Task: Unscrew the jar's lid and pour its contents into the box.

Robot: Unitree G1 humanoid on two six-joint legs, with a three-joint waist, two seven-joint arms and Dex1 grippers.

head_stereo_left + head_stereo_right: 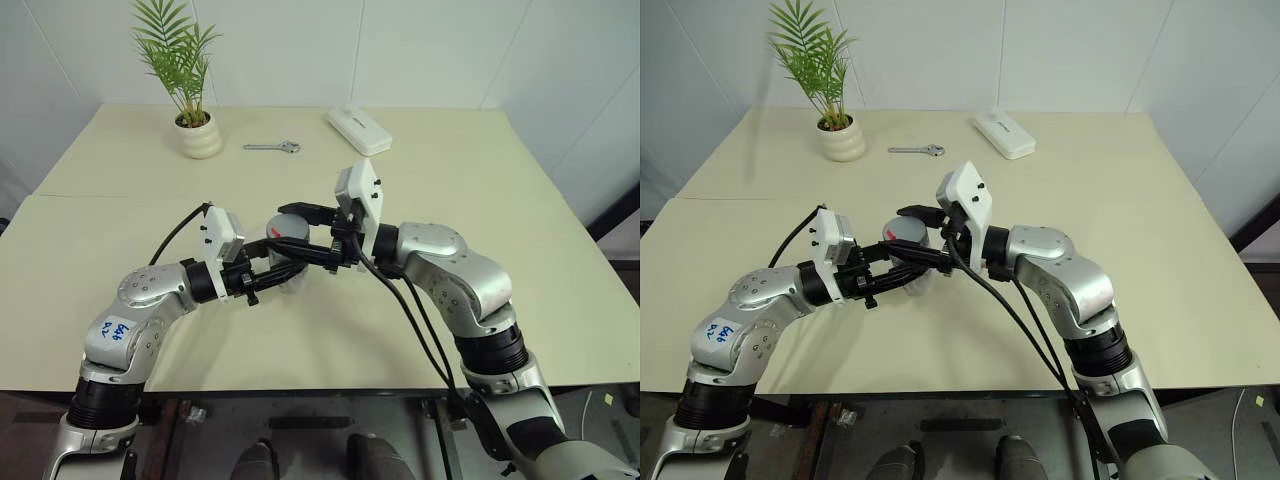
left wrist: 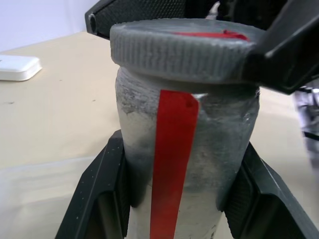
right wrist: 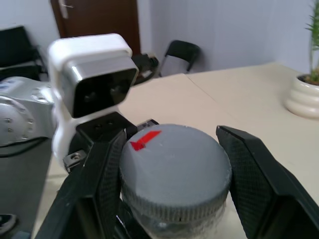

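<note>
- Your left gripper (image 1: pixel 283 268) sits at centre frame in the left eye view, its two black fingers (image 2: pixel 102 199) clamped on the body of the jar (image 2: pixel 184 164), one finger on each side
- You hold the jar upright above the table (image 1: pixel 120 250), near the middle of the head view; a red label strip runs down its whitish-grey side
- The lid (image 3: pixel 174 177) is on the jar: grey, ribbed round the edge, flat on top with a small red mark
- Your right gripper (image 1: pixel 300 232) comes in from the right of the frame, with a finger (image 3: pixel 97 184) on either side of the lid; they sit narrow against its rim, though in the right wrist view one finger looks slightly off the edge
- In the left wrist view, a clear, pale surface shows below the jar at lower left, too faint for you to tell what it is
- At upper left of the left eye view stands a plant pot (image 1: pixel 198 135); a metal wrench (image 1: pixel 272 147) lies at upper centre, and a white oblong case (image 1: pixel 358 129) just right of it
</note>
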